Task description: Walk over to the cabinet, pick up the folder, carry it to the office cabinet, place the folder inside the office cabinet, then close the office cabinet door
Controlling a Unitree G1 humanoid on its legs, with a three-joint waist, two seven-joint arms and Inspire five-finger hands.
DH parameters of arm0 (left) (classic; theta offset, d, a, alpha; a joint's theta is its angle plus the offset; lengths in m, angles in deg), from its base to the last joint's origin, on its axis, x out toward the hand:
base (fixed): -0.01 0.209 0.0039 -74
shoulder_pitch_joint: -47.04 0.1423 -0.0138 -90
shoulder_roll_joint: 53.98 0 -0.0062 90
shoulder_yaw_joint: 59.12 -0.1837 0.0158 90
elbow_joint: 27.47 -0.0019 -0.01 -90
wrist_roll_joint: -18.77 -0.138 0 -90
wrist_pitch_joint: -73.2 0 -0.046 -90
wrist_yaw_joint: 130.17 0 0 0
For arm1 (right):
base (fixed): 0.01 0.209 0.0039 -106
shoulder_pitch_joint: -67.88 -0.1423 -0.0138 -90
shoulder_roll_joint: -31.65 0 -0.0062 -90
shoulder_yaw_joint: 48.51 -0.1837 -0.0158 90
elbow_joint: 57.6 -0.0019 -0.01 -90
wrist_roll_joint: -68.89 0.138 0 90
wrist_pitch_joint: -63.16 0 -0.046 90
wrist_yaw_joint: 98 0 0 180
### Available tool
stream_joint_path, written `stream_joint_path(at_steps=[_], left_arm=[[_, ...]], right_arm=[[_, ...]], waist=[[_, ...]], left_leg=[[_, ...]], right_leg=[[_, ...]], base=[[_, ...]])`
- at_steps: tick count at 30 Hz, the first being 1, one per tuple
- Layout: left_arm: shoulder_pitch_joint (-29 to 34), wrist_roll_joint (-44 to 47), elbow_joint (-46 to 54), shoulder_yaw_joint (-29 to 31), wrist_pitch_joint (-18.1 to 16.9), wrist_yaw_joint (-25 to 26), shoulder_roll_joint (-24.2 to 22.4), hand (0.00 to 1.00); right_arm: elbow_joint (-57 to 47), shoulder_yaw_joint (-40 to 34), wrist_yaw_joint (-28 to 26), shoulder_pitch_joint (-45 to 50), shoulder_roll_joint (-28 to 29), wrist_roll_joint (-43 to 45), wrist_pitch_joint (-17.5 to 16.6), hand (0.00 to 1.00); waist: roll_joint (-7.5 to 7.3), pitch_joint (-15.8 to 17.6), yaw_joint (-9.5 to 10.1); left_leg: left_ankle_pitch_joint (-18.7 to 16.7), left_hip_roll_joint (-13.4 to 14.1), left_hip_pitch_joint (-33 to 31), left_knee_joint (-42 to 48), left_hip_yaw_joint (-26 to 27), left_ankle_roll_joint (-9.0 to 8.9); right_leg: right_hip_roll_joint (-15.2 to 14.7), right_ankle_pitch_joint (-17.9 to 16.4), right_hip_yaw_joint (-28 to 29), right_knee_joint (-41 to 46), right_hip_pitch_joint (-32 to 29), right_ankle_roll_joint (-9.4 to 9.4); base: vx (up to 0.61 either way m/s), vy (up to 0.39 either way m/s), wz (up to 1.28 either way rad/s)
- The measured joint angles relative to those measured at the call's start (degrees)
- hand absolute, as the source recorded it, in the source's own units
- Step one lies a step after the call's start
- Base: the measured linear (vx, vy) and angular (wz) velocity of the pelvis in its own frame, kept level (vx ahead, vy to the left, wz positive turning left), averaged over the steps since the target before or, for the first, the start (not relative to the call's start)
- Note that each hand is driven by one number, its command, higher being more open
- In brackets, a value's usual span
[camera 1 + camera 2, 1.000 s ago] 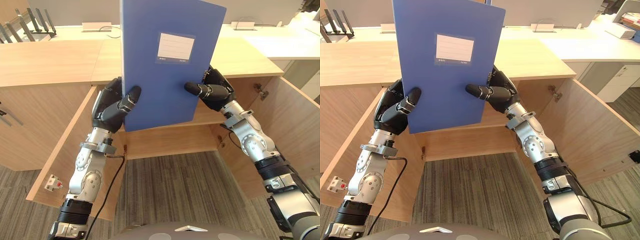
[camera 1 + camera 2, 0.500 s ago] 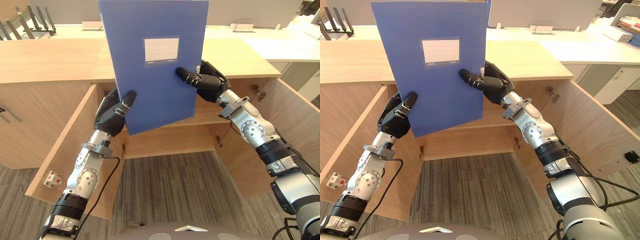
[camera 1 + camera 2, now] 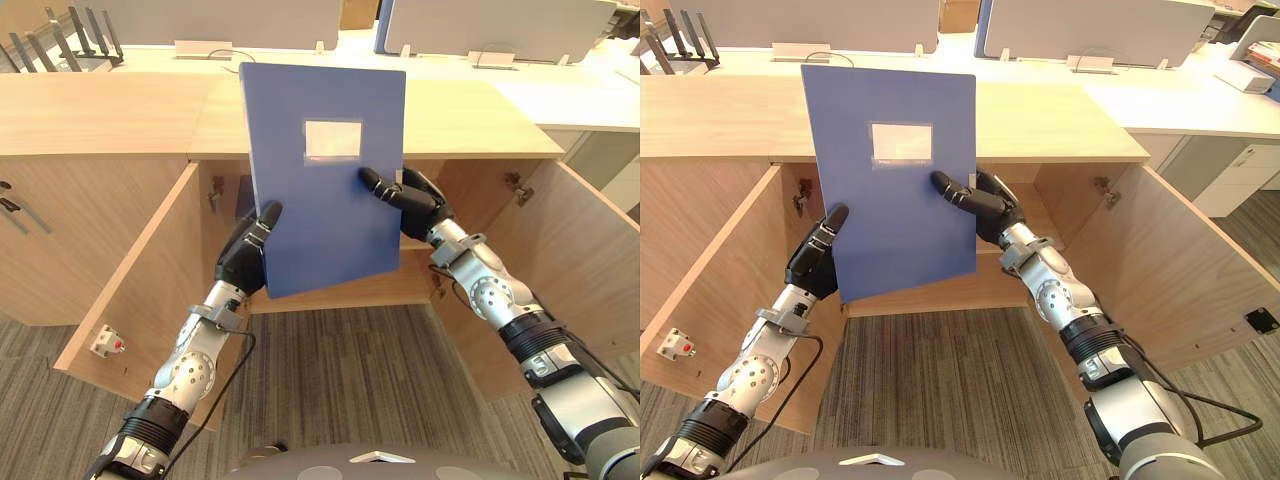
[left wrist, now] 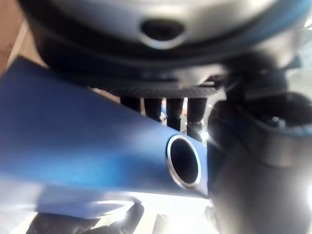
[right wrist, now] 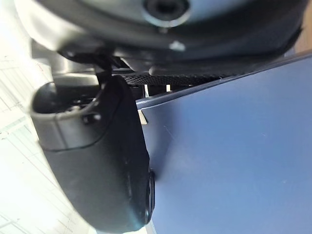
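I hold a blue folder (image 3: 325,200) with a pale label upright in front of the open wooden cabinet (image 3: 350,290). My left hand (image 3: 245,262) pinches its lower left edge, thumb on the front face and fingers behind. My right hand (image 3: 415,200) pinches the right edge at mid height, its thumb lying across the front. In the left wrist view the folder's (image 4: 73,136) spine shows a metal-ringed hole (image 4: 184,161) under the fingers (image 4: 161,105). In the right wrist view the thumb (image 5: 107,161) presses on the blue cover (image 5: 234,146).
Both cabinet doors stand wide open, the left door (image 3: 140,290) and the right door (image 3: 580,250). The wooden top (image 3: 120,120) runs above the opening. A file rack (image 3: 70,40) and white desks lie behind. Carpet covers the floor (image 3: 340,370).
Both arms have lowered and the folder has come down from high in the view to the level of the cabinet opening. The right hand now sits higher on the folder's right edge.
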Motion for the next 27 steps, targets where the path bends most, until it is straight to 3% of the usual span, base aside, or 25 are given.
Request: stream_joint_path(at_steps=[11, 15, 17, 20, 22, 27], left_arm=[[3.4, -1.0, -3.7, 0.0, 1.0, -1.6, 0.0, 1.0], [6.1, -8.7, -7.9, 0.6, 1.0, -0.2, 0.0, 1.0], [6.8, -11.4, -12.3, 1.2, 2.9, 1.5, 0.0, 1.0], [7.2, -16.0, -23.1, 2.9, 8.4, 5.7, -2.2, 1.0], [8.5, -17.4, -27.1, 3.9, 10.1, 6.2, -5.1, 1.0], [11.5, -21.0, -31.7, 7.6, 10.7, 9.7, -10.6, 1.0]], right_arm=[[0.0, 3.5, 2.2, 7.9, 2.8, 3.5, 0.6, 0.0], [0.0, 3.7, 2.6, 13.2, 2.9, 3.6, 1.3, 0.0], [-0.2, 3.9, 2.6, 16.3, 3.0, 3.6, 1.6, 0.0], [-0.4, 3.4, 2.8, 21.3, 7.2, 4.3, 1.7, 0.0], [-0.4, -0.3, 3.6, 25.4, 11.0, 5.5, 1.6, 0.0], [-1.4, -4.9, 3.7, 27.9, 15.3, 11.3, 0.7, 0.0]], waist=[[0.66, -0.4, -0.1], [0.92, -1.1, -0.26], [1.02, -1.5, -1.0], [1.18, -1.5, -3.26], [1.23, -1.5, -3.46], [1.59, -1.1, -4.23]], left_leg=[[1.0, 0.0, 0.1, -0.8, -0.2, -0.27], [1.1, 0.0, 0.1, -0.9, -0.1, -0.24], [1.2, -0.1, 0.0, -1.1, -0.2, -0.25], [2.9, -0.5, 0.0, -3.3, -0.7, -0.14], [3.4, -0.7, 0.1, -4.1, -0.7, -0.01], [4.1, -1.2, 1.4, -6.4, -0.7, -0.57]], right_leg=[[0.4, 0.3, 0.1, -0.3, -0.4, -0.14], [0.4, 0.3, 0.2, -0.3, -0.5, -0.13], [0.4, 0.4, 0.0, -0.3, -0.6, -0.09], [0.4, 0.6, -0.2, -0.3, -1.5, 0.19], [0.3, 0.8, -0.2, -0.3, -1.9, 0.31], [-0.1, 0.6, -0.1, -0.3, -1.8, 0.12]], base=[[-0.05, -0.026, 0.0], [-0.01, -0.004, 0.0], [-0.01, -0.006, 0.02], [-0.05, -0.014, 0.04], [-0.05, -0.003, -0.01], [-0.07, 0.014, -0.04]])
